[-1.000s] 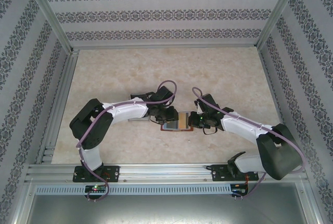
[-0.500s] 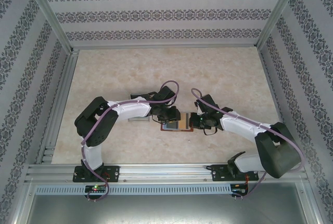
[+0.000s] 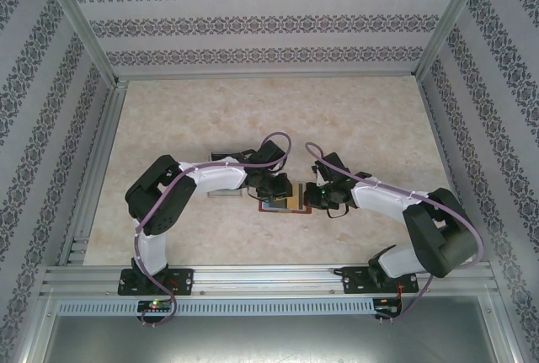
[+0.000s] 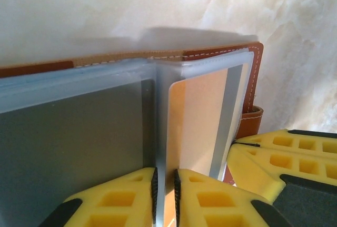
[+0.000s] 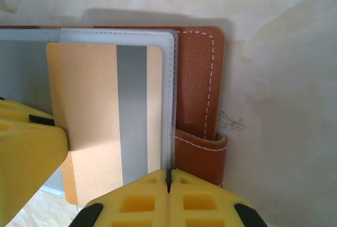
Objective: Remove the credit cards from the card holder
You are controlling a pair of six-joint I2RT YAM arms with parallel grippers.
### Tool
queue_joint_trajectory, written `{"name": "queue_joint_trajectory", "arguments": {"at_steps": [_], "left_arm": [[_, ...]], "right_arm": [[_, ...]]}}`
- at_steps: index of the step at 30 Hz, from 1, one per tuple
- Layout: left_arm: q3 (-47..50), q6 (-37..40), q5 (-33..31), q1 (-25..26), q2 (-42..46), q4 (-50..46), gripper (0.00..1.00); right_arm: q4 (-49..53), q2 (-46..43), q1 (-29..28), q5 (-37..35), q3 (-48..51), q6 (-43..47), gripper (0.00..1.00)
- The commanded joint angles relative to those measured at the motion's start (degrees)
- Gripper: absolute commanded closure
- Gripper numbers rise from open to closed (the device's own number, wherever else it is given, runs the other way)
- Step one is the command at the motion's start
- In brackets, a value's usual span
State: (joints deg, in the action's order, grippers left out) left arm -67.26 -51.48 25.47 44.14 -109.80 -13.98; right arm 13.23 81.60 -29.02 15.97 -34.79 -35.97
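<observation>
Extraction seems in hand: left pincer is closing on the peach grey-striped plastic card, right pincer clamps the reddish-brown leather card holder by its clear sleeve, so a steady outward pull looks next.

we're over the card holder now, and only its right side is taken: the left gripper crowds its middle, the right gripper its right with jaws pressed together, the two just beside each other. a clear sleeve stands up from the card holder's middle, flanked by the left gripper's jaws, a thin wall between them. left of the card holder a flat tray lies under the left arm. beyond the card holder's far edge the table runs bare to the back wall, and its near edge faces open table too.
</observation>
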Motion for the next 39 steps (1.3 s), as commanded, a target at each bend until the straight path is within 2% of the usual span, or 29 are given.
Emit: {"name": "queue_joint_trajectory", "arguments": {"at_steps": [1,11,12,16,39], "left_arm": [[-1.0,-0.7,0.7,-0.2,-0.7,1.5,0.84],[0.1,-1.7,2.7,-0.3,-0.6,4.5,0.86],[0.1,-1.8,2.8,-0.3,-0.6,4.5,0.92],[0.8,-1.9,2.2,-0.6,0.2,4.4,1.00],[8.1,1.2,-0.9,-6.4,11.9,-2.1,1.00]], "right_arm": [[-0.1,0.8,-0.3,0.8,-0.7,0.7,0.93],[-0.5,1.4,-0.8,0.9,-0.6,0.3,0.92],[-0.5,1.5,-0.9,0.9,-0.6,0.2,0.92],[-0.3,2.2,-1.0,0.5,-0.6,0.0,0.93],[0.9,2.8,0.4,-0.3,-0.8,0.2,0.95]]}}
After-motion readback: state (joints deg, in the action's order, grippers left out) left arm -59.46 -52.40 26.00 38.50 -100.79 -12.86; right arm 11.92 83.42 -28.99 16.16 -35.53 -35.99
